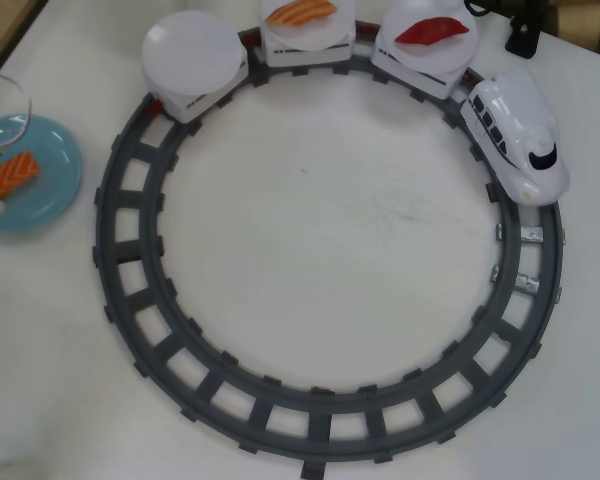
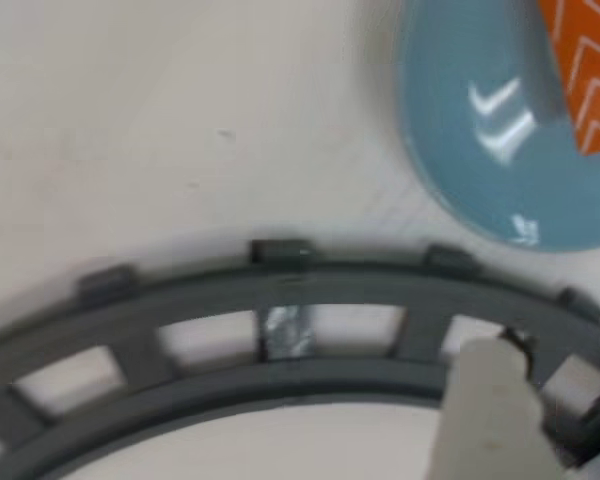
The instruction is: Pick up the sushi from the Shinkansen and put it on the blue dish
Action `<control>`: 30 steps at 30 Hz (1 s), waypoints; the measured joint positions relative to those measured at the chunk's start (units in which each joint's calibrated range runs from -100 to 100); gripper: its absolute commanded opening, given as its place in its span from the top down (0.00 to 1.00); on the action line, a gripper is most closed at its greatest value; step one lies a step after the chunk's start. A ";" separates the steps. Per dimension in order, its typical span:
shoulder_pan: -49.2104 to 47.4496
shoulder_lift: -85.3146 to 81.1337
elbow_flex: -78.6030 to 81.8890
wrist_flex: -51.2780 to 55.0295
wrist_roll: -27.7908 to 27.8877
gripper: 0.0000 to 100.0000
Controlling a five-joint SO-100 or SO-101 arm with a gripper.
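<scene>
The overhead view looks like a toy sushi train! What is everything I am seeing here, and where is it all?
Track: one, dark grey, a ring filling the table.
Shinkansen: one, white, on the track's upper right, pulling three cars.
White plates: three, atop the cars; the left one empty.
Pale orange piece: one, on the middle plate.
Dark red piece: one, on the right plate.
Blue dish: one, light blue, left edge.
Sushi: one, bright orange with white chevrons, on the blue dish.
Gripper: a pale finger shows in the wrist view.
</scene>
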 measured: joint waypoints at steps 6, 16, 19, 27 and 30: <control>0.00 -12.74 14.55 0.00 -0.47 0.89; 0.00 -28.93 26.90 0.00 -0.52 0.97; 0.00 -33.40 31.93 -0.17 -1.09 0.97; 0.16 -49.77 53.71 -8.57 -1.76 0.97; 0.16 -58.20 63.59 -12.10 -1.76 0.97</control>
